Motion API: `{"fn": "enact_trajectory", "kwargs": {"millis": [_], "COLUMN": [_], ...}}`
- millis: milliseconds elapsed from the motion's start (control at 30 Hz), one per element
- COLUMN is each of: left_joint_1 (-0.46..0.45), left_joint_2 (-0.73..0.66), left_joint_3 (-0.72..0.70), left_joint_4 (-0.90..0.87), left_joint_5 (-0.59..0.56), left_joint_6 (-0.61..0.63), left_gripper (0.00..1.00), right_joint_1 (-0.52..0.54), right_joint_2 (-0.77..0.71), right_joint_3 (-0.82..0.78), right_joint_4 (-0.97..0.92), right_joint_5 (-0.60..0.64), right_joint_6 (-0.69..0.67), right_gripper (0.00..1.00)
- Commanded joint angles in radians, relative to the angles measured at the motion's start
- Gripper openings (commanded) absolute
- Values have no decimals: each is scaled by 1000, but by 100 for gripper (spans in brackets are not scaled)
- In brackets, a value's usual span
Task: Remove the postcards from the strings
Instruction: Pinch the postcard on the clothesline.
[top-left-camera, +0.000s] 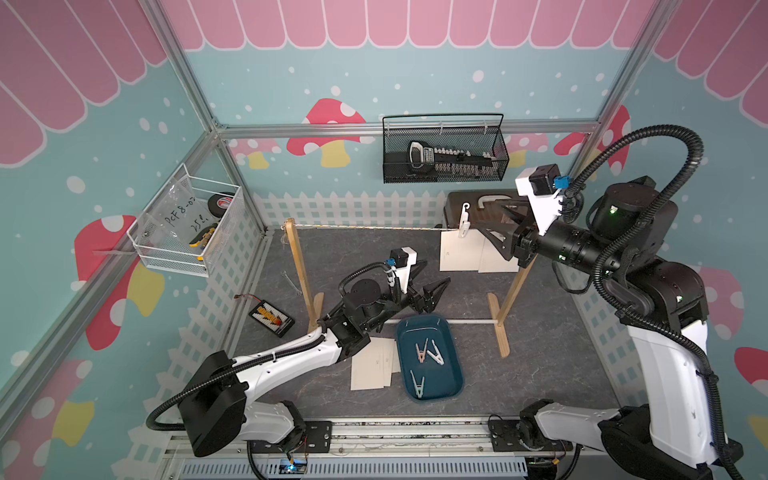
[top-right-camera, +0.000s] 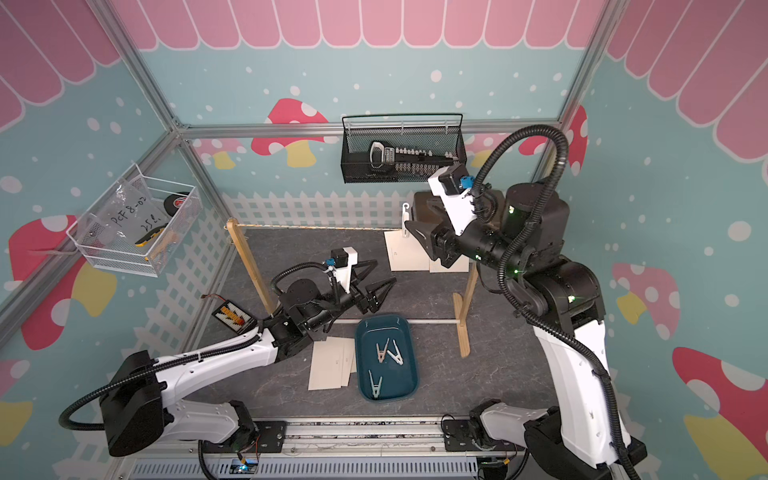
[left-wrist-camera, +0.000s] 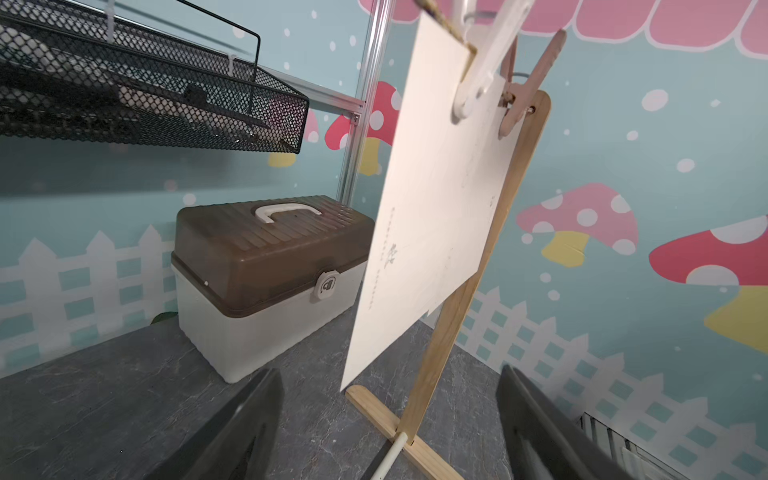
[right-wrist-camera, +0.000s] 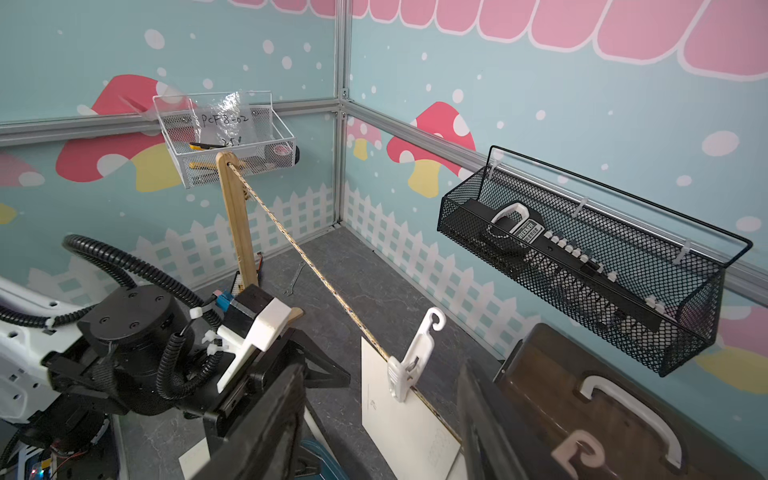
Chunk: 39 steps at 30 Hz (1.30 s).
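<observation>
hanging at the 3 o'clock end of the string (top-left-camera: 365, 227), two postcards (top-left-camera: 457, 253) are pinned by a white clothespin (top-left-camera: 463, 224) and a pink clothespin (left-wrist-camera: 528, 87). the right gripper (top-left-camera: 492, 222) hovers beside them, jaws spread, gripping nothing. the left gripper (top-left-camera: 439, 296), also spread and empty, sits at their 7 o'clock. stacked postcards (top-left-camera: 372, 365) lie at 9 o'clock of the blue tray (top-left-camera: 424, 321).

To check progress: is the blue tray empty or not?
Not empty: three clothespins lie in the tray, as both top views show.
</observation>
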Motion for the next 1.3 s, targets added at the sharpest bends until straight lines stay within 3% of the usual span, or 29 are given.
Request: {"fn": "enact_trajectory", "kwargs": {"millis": [0,400,733,1000,1267], "left_joint_1": [-6,44,107,116,126], "left_joint_2": [45,166,221,266,290], "left_joint_3": [32,116,119,124,150], "left_joint_4": [109,108,204,275,277], "left_joint_5": [29,154,335,384,436], "left_joint_6": [52,-7,-86,-125,-147], "left_gripper": [87,82,63,55,33], "right_joint_1": [-50,-181,-200,-202,-202], "right_joint_2": [5,7,7,4,7], "right_joint_3": [23,-16,-35,-48,-55], "right_joint_4": [-41,-43,-40,-20,-12], "right_joint_5": [-111,-259,-316,-336,-354], "right_joint_6": [-32,-21,-1,12,7], "right_gripper": [58,59,59,59,59]}}
